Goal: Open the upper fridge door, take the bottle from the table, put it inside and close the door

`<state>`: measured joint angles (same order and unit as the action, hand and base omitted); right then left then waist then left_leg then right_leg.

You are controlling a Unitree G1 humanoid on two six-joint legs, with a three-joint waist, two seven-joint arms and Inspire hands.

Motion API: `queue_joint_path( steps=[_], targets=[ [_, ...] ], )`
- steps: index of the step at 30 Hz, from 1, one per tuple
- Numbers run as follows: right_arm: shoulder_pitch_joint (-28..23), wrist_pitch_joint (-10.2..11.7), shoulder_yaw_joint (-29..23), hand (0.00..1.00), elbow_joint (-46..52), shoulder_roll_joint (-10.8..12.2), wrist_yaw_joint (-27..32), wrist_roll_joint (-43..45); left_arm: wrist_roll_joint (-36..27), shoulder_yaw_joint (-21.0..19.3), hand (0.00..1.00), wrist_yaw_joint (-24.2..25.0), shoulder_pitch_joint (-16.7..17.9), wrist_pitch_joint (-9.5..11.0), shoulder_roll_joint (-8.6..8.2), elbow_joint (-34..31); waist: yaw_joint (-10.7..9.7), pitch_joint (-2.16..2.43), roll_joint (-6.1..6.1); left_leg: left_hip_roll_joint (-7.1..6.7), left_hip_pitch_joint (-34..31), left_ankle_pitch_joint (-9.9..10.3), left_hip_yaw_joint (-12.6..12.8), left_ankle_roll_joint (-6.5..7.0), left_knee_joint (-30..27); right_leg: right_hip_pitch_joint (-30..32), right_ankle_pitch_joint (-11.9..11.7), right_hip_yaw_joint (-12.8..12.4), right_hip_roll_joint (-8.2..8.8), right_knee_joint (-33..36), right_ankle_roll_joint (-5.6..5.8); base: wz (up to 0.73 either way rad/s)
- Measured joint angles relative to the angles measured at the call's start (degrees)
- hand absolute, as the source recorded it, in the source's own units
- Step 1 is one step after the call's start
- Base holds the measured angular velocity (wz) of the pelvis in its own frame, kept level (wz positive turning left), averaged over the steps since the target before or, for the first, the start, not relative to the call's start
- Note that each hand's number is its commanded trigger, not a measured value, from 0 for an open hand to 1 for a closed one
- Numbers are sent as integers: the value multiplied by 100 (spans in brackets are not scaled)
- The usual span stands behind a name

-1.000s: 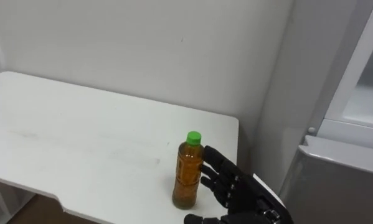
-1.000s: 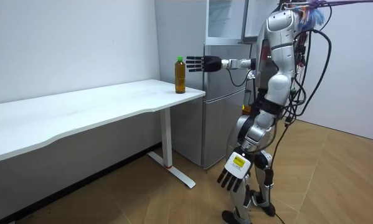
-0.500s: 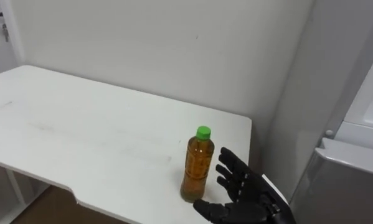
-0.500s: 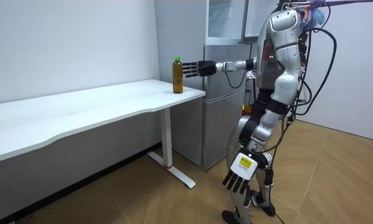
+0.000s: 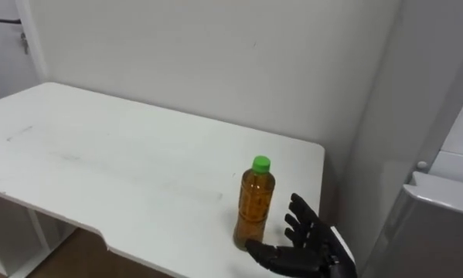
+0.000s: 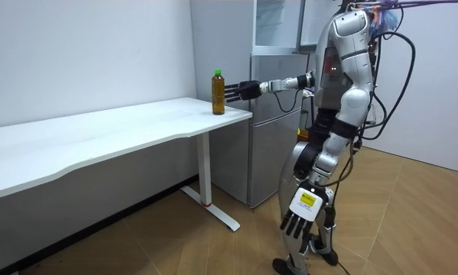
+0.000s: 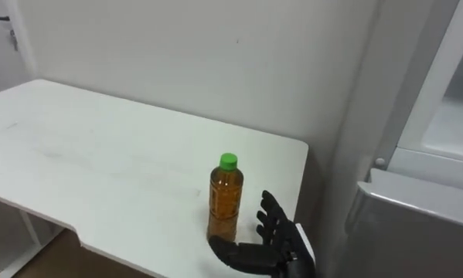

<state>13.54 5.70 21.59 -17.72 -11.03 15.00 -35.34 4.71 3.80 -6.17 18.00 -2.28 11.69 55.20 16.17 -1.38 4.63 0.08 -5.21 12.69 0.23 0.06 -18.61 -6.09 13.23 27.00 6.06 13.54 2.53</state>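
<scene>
An amber bottle [image 5: 254,207] with a green cap stands upright on the white table [image 5: 100,166], near its right end. My right hand [image 5: 307,244] is open just to the right of it, fingers spread and the thumb reaching toward the bottle's base; I cannot tell if it touches. The room view shows the bottle [image 6: 218,93] with that right hand [image 6: 241,90] held out at its side. My left hand [image 6: 300,222] hangs open low beside my leg. I stand on the wooden floor in front of the fridge [image 6: 274,122], turned to the table's end.
The grey fridge [image 5: 440,232] stands right of the table, its upper compartment [image 7: 447,108] higher at the right. A white wall [image 5: 216,54] runs behind the table. The table's front edge [image 5: 84,232] has a curved cut-out.
The right hand has dropped lower beside the bottle, its thumb now by the base. The eye view has shifted, showing more of the table's left. The left arm swung slightly.
</scene>
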Motion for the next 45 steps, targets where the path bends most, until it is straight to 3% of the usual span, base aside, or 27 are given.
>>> queue_joint_path(
  steps=[6,8,16,24,28,37,43,45],
  targets=[
    [118,0,106,0,-263,0,384,4,-5,97,0,-101,-4,-37,0,-10,33,-7,-10,-24,-17,-35,-101,-5,-11,-40,1,75,1,1,0,9],
    [120,51,230,0,-267,5,556,142,-11,120,0,-114,-13,-33,4,-10,35,-30,-46,-26,-24,-40,-118,-10,-11,-45,2,120,1,1,2,4],
    [120,83,429,0,-286,107,827,643,-2,430,0,-38,7,-36,4,-54,153,-15,-49,-46,-30,-60,-148,-8,-12,-52,1,160,6,-23,2,1],
    [120,103,487,0,-405,228,1053,888,-3,428,0,65,79,-71,-6,-249,314,31,-37,-100,-74,-112,-344,-21,2,-107,1,380,4,-98,3,13],
    [126,103,534,0,-500,228,1194,922,-9,432,0,73,209,-146,0,-407,403,53,-2,-110,-73,-176,-417,-38,72,-129,1,498,4,-101,3,14],
    [211,102,534,0,-863,179,1486,1059,-51,428,0,73,357,-152,2,-510,492,38,35,-185,-156,-294,-603,-37,116,-125,4,742,49,-96,4,12],
    [383,102,526,0,-1031,185,1543,1048,-11,419,0,57,413,-147,48,-587,506,-7,147,-221,-206,-314,-608,-12,111,-106,5,774,86,-86,5,2],
    [403,107,459,0,-1054,184,1563,988,-15,392,0,55,413,-145,59,-608,547,10,218,-224,-249,-315,-610,-10,90,-54,6,771,87,-86,7,2]
  ],
)
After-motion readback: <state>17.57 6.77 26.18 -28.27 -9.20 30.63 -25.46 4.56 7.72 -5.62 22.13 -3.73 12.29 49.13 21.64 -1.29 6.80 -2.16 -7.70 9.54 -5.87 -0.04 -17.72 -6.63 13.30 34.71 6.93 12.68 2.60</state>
